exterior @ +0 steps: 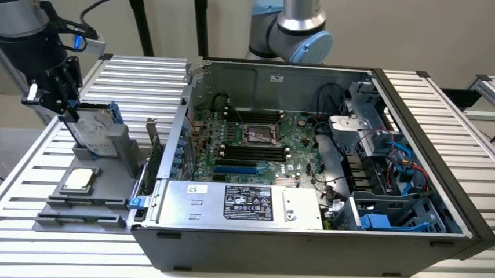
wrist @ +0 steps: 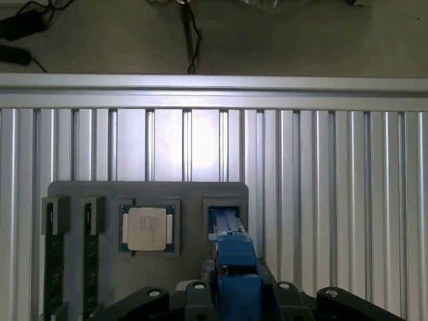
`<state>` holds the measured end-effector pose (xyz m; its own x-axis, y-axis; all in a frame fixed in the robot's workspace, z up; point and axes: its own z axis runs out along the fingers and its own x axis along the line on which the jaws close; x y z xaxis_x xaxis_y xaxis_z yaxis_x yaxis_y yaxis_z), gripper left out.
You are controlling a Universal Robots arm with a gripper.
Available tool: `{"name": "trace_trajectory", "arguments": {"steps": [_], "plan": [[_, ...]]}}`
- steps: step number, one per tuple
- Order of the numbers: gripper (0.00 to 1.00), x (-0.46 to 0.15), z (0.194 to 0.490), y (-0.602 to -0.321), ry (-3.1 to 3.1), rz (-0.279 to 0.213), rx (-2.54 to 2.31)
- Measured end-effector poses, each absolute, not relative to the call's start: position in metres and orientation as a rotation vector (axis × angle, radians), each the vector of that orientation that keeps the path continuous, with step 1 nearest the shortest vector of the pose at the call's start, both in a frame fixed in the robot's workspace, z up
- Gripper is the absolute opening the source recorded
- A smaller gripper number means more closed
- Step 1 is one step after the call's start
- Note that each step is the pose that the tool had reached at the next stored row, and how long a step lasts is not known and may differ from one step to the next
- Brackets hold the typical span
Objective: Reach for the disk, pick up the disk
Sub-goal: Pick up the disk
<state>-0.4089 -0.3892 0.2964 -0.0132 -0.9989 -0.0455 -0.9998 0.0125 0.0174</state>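
Observation:
The disk (exterior: 94, 132), a silver-grey drive with a white label and blue rails, stands on edge and slightly tilted at the grey holder (exterior: 116, 152) on the exterior view's left. My gripper (exterior: 72, 111) comes down on its upper end, fingers shut against both sides. In the wrist view the disk's blue rail (wrist: 235, 257) runs from between my gripper's (wrist: 237, 284) fingers down to the holder's slot (wrist: 224, 215). Whether its lower end still sits in that slot I cannot tell.
A small square silver chip (exterior: 80, 179) (wrist: 147, 229) lies on the grey fixture beside the holder, with two memory sticks (wrist: 52, 261) in slots further along. An open computer case (exterior: 309, 156) with a silver power-supply box (exterior: 240, 202) stands close on the exterior view's right. Another arm's base (exterior: 298, 32) rises behind it.

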Motion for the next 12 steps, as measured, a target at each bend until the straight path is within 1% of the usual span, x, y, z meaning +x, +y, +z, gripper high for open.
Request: {"name": "trace_trajectory", "arguments": {"steps": [12], "plan": [[0.33,-0.409,0.2964,-0.3923,2.221,0.069,-2.192]]}}
